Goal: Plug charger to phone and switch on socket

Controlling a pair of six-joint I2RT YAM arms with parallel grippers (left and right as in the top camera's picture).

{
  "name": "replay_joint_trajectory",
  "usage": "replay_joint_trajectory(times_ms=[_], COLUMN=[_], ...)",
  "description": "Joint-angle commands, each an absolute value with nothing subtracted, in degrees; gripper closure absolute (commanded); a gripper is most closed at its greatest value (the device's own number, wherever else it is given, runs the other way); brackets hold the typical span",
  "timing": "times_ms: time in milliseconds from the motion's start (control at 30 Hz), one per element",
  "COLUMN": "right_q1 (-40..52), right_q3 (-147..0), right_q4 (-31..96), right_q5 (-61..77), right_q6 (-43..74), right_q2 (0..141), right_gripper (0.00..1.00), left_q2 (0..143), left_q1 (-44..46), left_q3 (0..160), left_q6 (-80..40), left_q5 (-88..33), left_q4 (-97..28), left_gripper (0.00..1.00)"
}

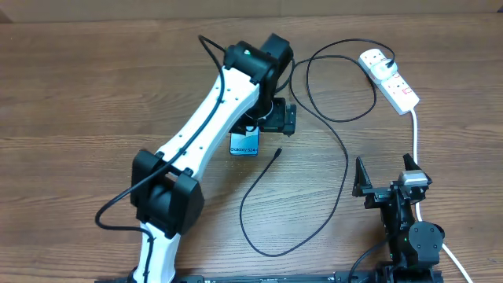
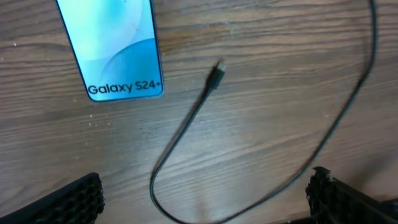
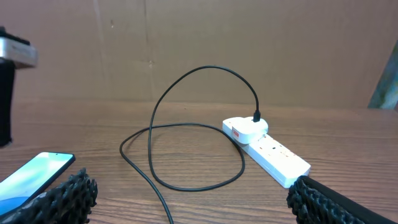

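Dark wood-grain table (image 1: pixel 71 86), plain brown cardboard backdrop (image 3: pixel 280 43) along its far edge, soft even light.

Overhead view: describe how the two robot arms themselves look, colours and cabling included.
The left arm has long white links joined by chunky black housings, with a thin black cable looping along it. The right arm is mostly black, with a small silver-grey block on top. The fingers on both are black with ribbed, textured faces.

On the desk (image 1: pixel 94 79), the phone (image 1: pixel 244 145) is laid near the middle. The charger (image 1: pixel 346 169) is looped at its three o'clock, the tip (image 1: pixel 278 152) just beside it, apart. The socket (image 1: pixel 389 79) is set at two o'clock, well apart.
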State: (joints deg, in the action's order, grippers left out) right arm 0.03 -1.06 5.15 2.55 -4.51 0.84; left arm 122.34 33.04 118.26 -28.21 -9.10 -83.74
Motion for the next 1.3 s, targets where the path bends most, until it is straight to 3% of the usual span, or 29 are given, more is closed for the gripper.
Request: replay_joint_trajectory(times_ms=[0,367,1267], right_q1=[0.3,0.3,0.3], right_q3=[-0.5,-0.5,-0.5], right_q4=[4.8,4.8,4.8], right_q5=[2.2,2.2,2.2], right_q6=[-4.8,-4.8,-4.8], right_q2=[0.2,0.2,0.2], right_gripper=[0.00,0.00,0.00], left_q2=[123.2,123.2,123.5], left_q1=[33.3,33.3,33.3], left_q3=[119.3,119.3,119.3], left_q6=[-28.8,-28.7,-28.8], left_q5=[-5.3,-3.1,11.4], left_q4=[-83.5,-79.9,-53.7], left_gripper=[0.00,0.00,0.00])
